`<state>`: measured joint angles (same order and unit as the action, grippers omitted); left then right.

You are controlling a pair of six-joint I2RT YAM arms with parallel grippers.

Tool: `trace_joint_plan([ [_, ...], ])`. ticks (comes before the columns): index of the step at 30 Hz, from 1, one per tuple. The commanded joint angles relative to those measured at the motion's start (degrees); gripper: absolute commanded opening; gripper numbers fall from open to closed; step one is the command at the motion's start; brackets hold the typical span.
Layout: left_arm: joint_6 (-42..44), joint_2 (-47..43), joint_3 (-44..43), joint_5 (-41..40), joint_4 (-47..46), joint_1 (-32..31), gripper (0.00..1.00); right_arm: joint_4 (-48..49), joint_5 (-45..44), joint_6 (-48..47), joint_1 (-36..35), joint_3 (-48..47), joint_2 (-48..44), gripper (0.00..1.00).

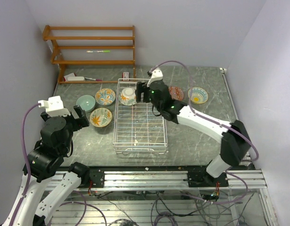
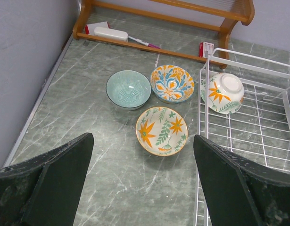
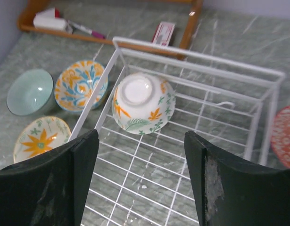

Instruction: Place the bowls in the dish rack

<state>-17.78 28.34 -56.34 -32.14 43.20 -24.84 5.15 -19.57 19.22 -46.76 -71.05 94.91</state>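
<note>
The white wire dish rack stands mid-table. One leaf-patterned bowl lies upside down in its far left corner. My right gripper hangs open just right of and above that bowl, nothing between its fingers. Left of the rack sit a teal bowl, a blue-orange bowl and an orange-star bowl. My left gripper is open and empty, just short of the orange-star bowl. A red bowl and a yellow-blue bowl rest right of the rack.
A wooden shelf stands at the back left, with a white brush and a pen at its foot. A small red-white box lies behind the rack. Walls close in on the left and right sides.
</note>
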Motion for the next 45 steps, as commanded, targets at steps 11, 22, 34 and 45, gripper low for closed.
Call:
trace_joint_plan([
  [11, 0.56, 1.46, 0.73, 0.89, -2.43, 0.41, 0.98, -18.26, -2.93, 7.79, 23.73, 7.59, -10.44, 0.71],
  [22, 0.22, 2.02, 1.79, 0.88, -2.64, 0.41, 0.98, -11.12, 4.08, 9.84, 31.26, 7.60, 1.14, 0.68],
  [34, 0.90, 3.87, 2.47, 0.41, -3.55, 0.41, 0.98, -8.75, 3.13, 12.23, 31.29, 4.94, 8.45, 0.64],
  [45, 1.65, 5.78, 2.98, 0.06, -4.34, 0.41, 0.98, -5.15, 3.12, 13.82, 31.34, 3.32, 13.69, 0.52],
])
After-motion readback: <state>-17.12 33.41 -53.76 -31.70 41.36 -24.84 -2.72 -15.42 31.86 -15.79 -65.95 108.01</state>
